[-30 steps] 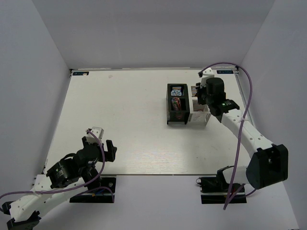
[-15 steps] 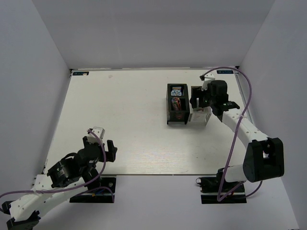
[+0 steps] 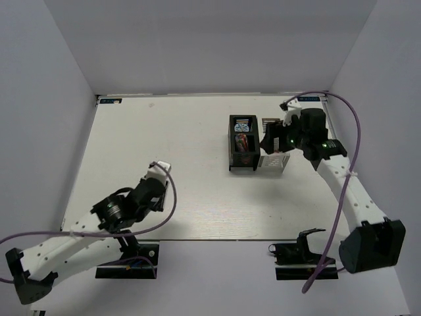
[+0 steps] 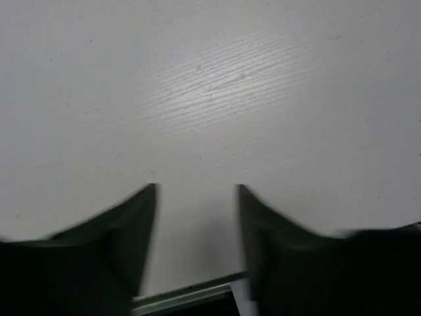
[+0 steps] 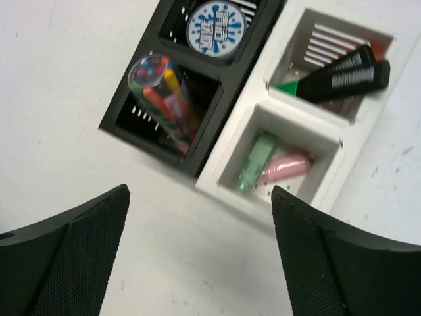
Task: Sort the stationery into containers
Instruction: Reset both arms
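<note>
Since a second ago the left arm has swung out from its folded pose toward mid-table. The left gripper [image 4: 197, 191] was wide then; now its fingers are drawn part-way in with a narrow gap and nothing between them. That view is motion-blurred, so how near they are is hard to judge. The right gripper [image 5: 199, 191] has backed off the white box [image 5: 296, 124] toward the right; it hangs above both boxes, jaws spread wider than before, holding nothing. The boxes haven't moved: the black box [image 5: 227, 105] and the white box touch side by side at far right of the table [image 3: 164, 145]. In the black box are the tape roll [image 5: 215, 29] in one compartment and a tube [image 5: 164, 92] with coloured bits in the other. In the white box are the highlighters [image 5: 342, 76], one green tip showing, and next door the green capsule [image 5: 256, 158] beside the pink capsule [image 5: 286, 170]. The table is white and faintly wood-grained, with a glare patch under the left gripper. Pale walls stand on three sides.
</note>
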{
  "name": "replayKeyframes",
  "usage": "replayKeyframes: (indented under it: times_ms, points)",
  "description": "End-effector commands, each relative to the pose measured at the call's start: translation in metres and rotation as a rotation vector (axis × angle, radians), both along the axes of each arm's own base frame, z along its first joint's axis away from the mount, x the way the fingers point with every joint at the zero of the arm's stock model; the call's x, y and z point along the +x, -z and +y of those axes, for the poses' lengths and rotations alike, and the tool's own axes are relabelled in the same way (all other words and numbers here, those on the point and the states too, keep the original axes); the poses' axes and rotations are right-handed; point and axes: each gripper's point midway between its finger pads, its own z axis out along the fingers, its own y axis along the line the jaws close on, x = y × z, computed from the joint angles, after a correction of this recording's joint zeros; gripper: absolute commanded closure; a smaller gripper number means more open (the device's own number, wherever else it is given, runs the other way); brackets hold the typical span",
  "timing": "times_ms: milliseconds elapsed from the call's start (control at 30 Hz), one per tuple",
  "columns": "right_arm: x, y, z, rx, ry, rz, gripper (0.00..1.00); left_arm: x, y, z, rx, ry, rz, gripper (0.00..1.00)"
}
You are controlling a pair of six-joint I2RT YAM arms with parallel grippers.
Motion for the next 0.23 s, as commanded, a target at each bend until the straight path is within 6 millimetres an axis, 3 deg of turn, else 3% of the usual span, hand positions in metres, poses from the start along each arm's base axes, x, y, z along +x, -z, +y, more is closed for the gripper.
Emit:
replayKeyframes:
  times_ms: [0,33,67,100,167,200]
  points:
    - [-0.048,0.014,-0.012,0.009,0.075,0.141,0.10,0.024,-0.012,-0.020,0.030,0.016,0.029,0.17]
    - [-0.046,0.012,-0.016,0.010,0.101,0.114,0.10,0.027,-0.012,-0.025,0.016,0.023,0.046,0.05]
    - [-0.058,0.020,-0.026,-0.005,0.133,0.098,0.10,0.027,-0.010,-0.032,-0.033,0.060,0.108,0.00]
    - [-0.059,0.021,-0.033,-0.048,0.132,0.058,0.10,0.041,-0.008,-0.031,-0.064,0.017,0.122,0.00]
    - [-0.068,0.028,-0.040,-0.064,0.153,0.037,0.10,0.045,-0.005,-0.041,-0.180,0.048,0.184,0.00]
    - [-0.073,0.027,-0.043,-0.060,0.160,0.021,0.10,0.050,0.003,-0.032,-0.202,0.009,0.208,0.00]
